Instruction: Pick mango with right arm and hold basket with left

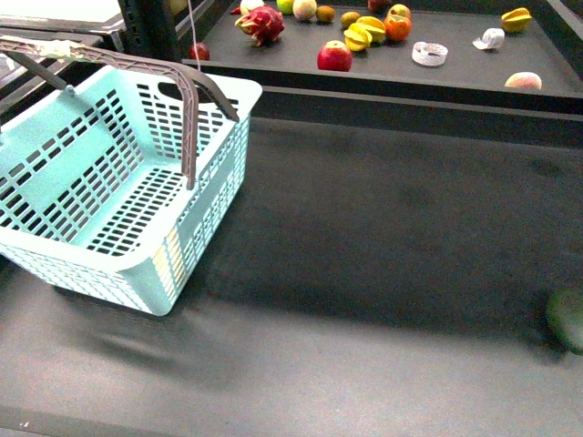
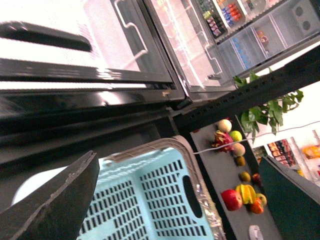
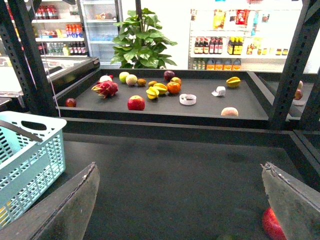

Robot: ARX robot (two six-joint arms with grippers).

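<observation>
**Mango waits on the near counter, both arms empty**

The mango [image 1: 523, 80], as best I can judge, lies at the right on the near counter. It looks smooth, firm and possibly slippery, so grip it gently across the middle. The basket [image 1: 109, 173] sits at 9 o'clock, handle up. The right gripper [image 3: 179, 167] has its jaws wide apart and empty. The left gripper [image 2: 179, 157] points toward the basket, jaws seemingly apart, one side hard to make out. A dark green fruit [image 1: 567, 319] is cut off at 4 o'clock.

Red apple [image 1: 334, 56], dragon fruit [image 1: 262, 23], orange [image 1: 397, 27], star fruit [image 1: 516, 18] on rear shelf [image 1: 455, 77].
</observation>
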